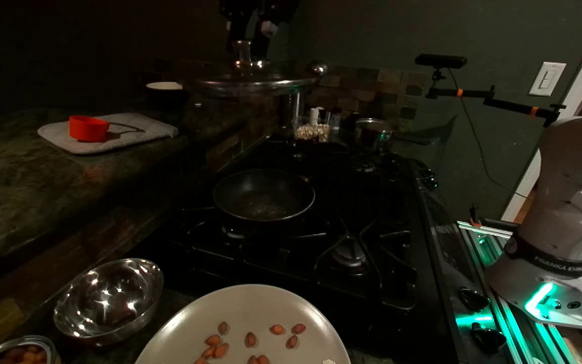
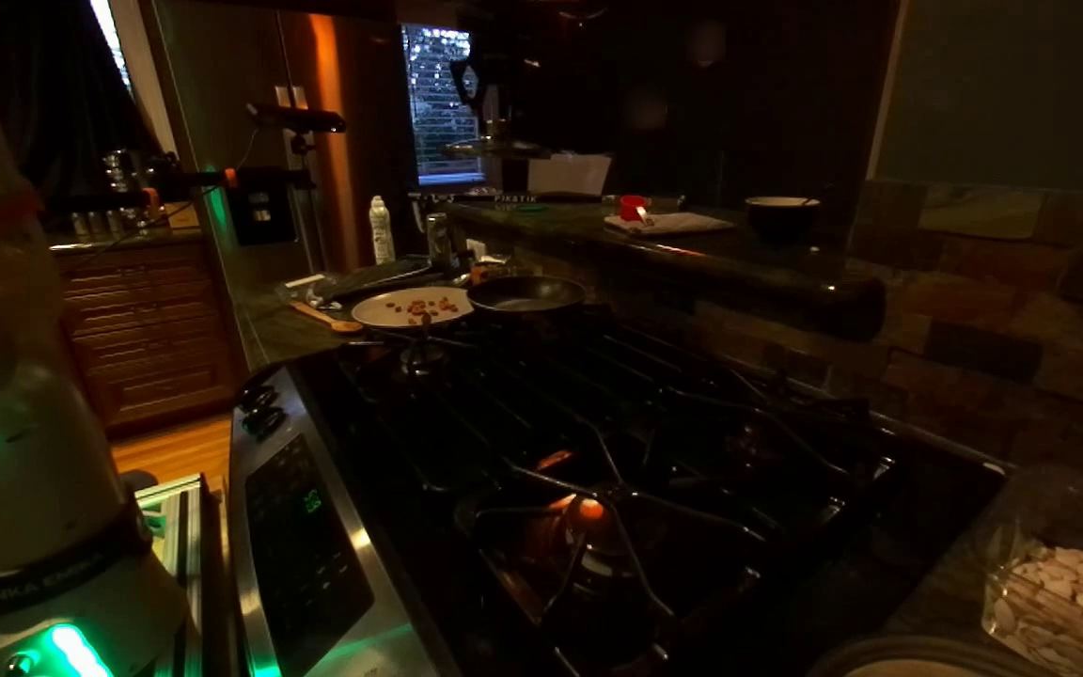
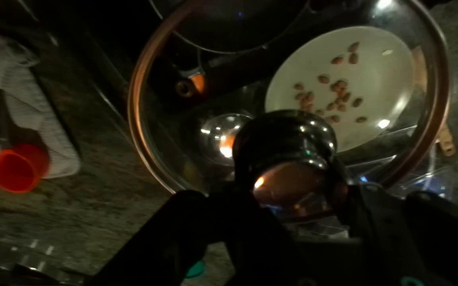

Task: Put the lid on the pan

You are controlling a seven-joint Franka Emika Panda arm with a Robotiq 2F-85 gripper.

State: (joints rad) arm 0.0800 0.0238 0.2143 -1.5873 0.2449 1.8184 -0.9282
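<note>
The lid [image 1: 255, 87] is see-through with a shiny metal rim and a central knob. It hangs level in the air, above the pan [image 1: 264, 197] in an exterior view. The pan is dark and shallow, uncovered on a stove grate. My gripper [image 1: 244, 46] is shut on the lid's knob from above. An exterior view also shows the lid [image 2: 496, 149] high over the counter and the pan [image 2: 527, 294] beyond the stove's near burners. In the wrist view the knob of the lid [image 3: 286, 133] sits between my gripper's fingers [image 3: 290, 186]. Part of the pan [image 3: 237, 29] shows through the lid's far side.
A white plate of nuts [image 1: 250, 303] and a shiny steel bowl [image 1: 109, 301] stand beside the stove. A red cup [image 1: 89, 129] lies on a quilted cloth [image 1: 134, 131] on the raised counter. A saucepan [image 1: 372, 134] and a clear nut container [image 1: 312, 132] stand at the stove's other end.
</note>
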